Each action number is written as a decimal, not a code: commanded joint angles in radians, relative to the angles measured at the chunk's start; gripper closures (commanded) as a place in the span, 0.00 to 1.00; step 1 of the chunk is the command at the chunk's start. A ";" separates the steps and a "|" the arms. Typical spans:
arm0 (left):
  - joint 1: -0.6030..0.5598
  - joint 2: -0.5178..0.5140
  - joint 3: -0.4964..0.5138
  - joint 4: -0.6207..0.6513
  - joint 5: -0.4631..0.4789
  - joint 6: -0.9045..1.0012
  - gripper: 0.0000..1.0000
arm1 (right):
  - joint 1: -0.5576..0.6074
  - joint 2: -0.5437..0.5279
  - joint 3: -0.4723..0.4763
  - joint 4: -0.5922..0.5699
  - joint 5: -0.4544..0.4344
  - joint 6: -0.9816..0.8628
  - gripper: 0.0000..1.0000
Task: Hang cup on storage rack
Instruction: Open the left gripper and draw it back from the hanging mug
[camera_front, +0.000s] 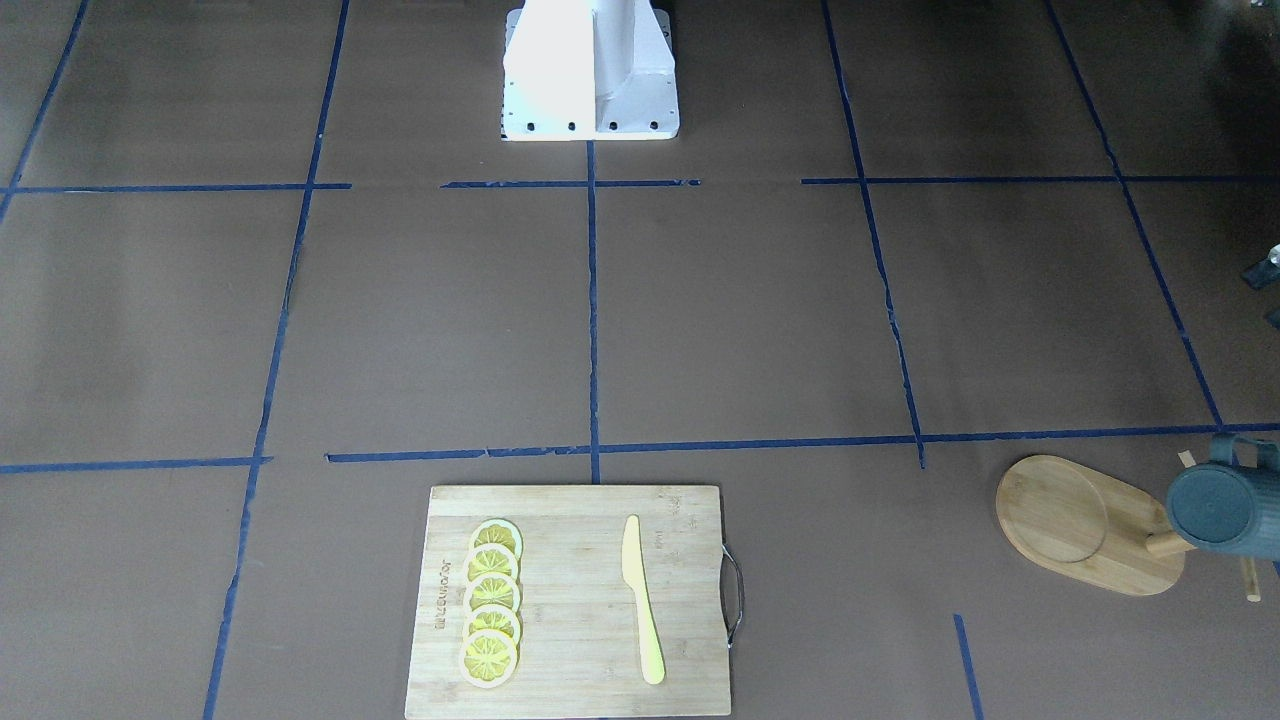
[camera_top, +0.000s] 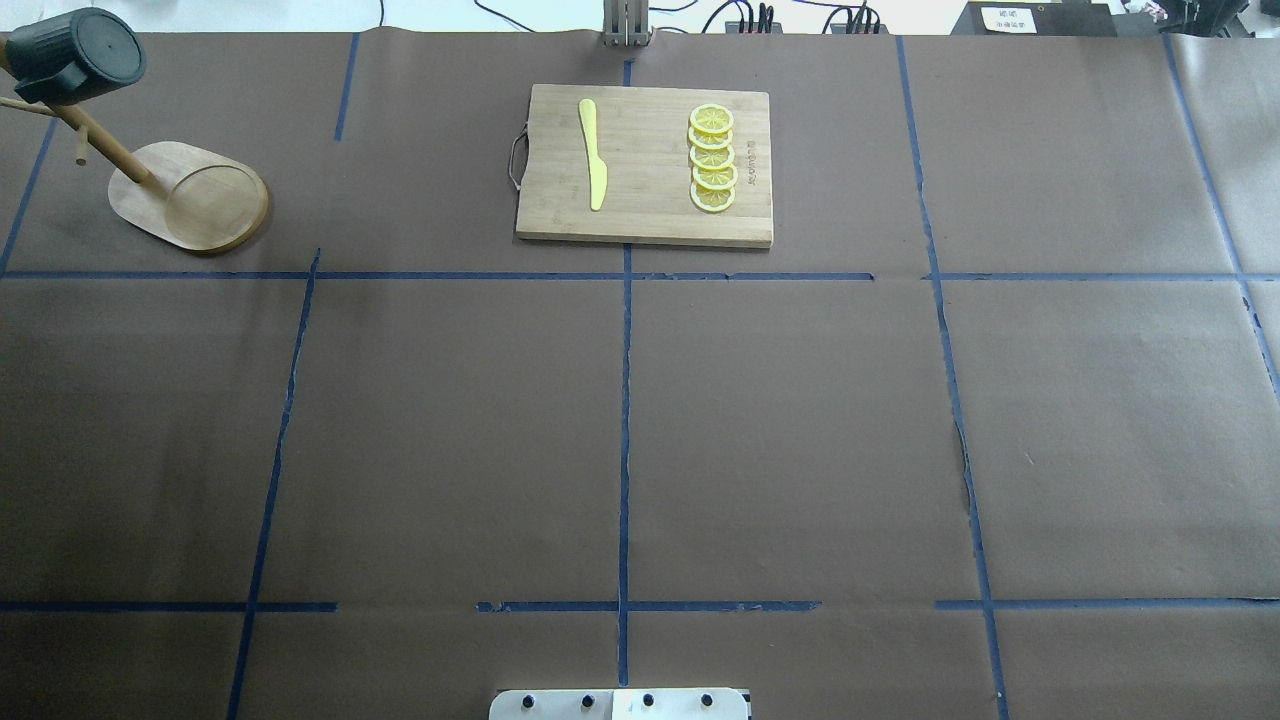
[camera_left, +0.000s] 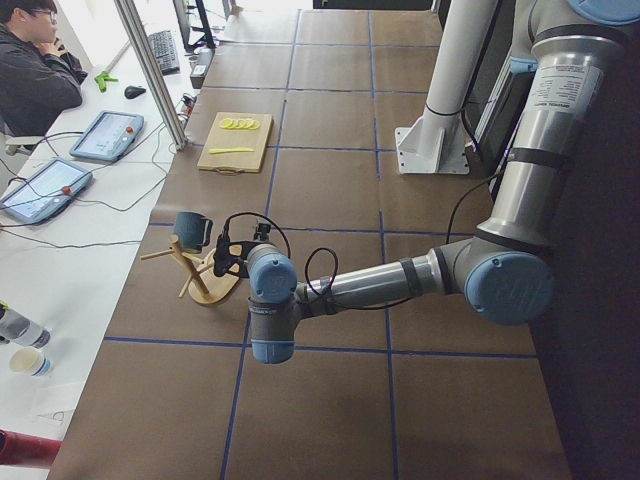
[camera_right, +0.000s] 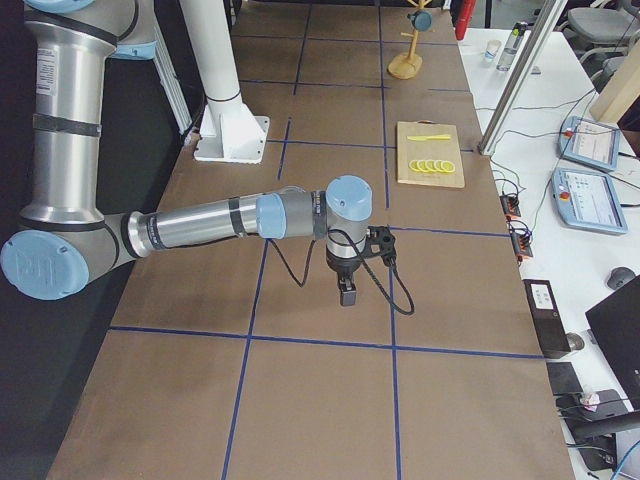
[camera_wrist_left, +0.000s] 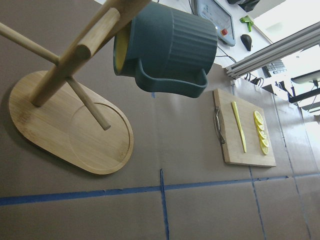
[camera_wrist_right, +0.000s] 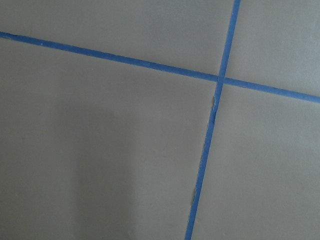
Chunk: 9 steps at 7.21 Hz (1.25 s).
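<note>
I see dark teal-grey ribbed cup (camera_wrist_left: 172, 47) hung on peg of light bamboo mug-tree storage rack (camera_wrist_left: 55, 125), above oval base, at far-left corner of table. Left gripper (camera_left: 222, 257) near rack, apart from cup; right gripper (camera_right: 346, 293) over bare brown paper. Left jaws open; can't tell jaw state on right

matt ribbed cup (camera_wrist_left: 170, 47), bamboo storage rack (camera_wrist_left: 47, 122)

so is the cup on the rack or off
On: the cup hangs from the rack, clear of the table.
</note>
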 joint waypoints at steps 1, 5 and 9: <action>-0.007 0.002 0.000 0.178 0.015 0.313 0.00 | 0.000 0.000 -0.002 0.000 0.002 0.000 0.00; -0.007 0.003 -0.004 0.491 0.200 0.849 0.00 | 0.000 0.000 -0.006 0.000 0.002 0.000 0.00; -0.044 0.000 -0.044 0.975 0.397 1.337 0.00 | 0.000 0.000 -0.006 0.000 0.002 -0.003 0.00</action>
